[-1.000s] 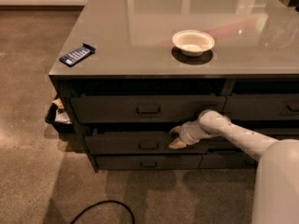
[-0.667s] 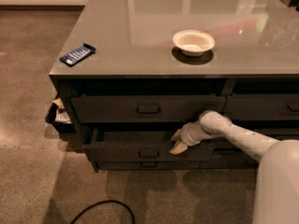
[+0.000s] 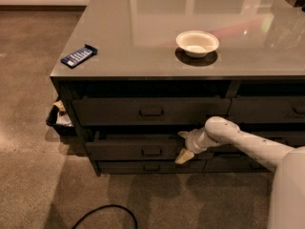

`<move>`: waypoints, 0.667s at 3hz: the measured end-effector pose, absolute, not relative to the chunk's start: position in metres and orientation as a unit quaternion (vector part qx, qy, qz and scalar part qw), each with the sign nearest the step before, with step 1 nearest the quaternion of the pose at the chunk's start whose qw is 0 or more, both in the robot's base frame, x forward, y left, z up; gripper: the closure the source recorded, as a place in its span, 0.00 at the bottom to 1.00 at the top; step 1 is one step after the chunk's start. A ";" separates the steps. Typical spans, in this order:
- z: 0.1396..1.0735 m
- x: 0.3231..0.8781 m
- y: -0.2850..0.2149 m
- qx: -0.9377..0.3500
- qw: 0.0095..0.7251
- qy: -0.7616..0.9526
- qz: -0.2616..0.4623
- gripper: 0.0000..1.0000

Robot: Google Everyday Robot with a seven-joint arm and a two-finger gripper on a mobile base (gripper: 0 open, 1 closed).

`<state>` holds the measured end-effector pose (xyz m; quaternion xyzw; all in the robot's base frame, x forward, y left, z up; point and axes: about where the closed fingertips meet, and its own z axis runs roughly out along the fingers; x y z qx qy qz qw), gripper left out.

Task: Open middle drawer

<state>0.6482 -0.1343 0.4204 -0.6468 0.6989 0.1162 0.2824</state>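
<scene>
Observe that the middle drawer (image 3: pixel 138 149) has slid partway out; its front now sits lower in the frame. The gripper (image 3: pixel 183 146), at that front's right end near the centre of your view, has stayed at about the same height.

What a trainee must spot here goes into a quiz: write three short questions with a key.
1. True or false: the gripper rests on the countertop.
2. Which drawer sticks out slightly? A top, B middle, C bottom.
3. Fill in: the white ___ stands on the countertop.
Key: 1 false, it is at the middle drawer's front, right of its handle; 2 B; 3 bowl.
</scene>
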 end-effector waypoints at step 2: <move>0.416 0.608 -0.141 -0.664 0.260 0.690 0.123 0.00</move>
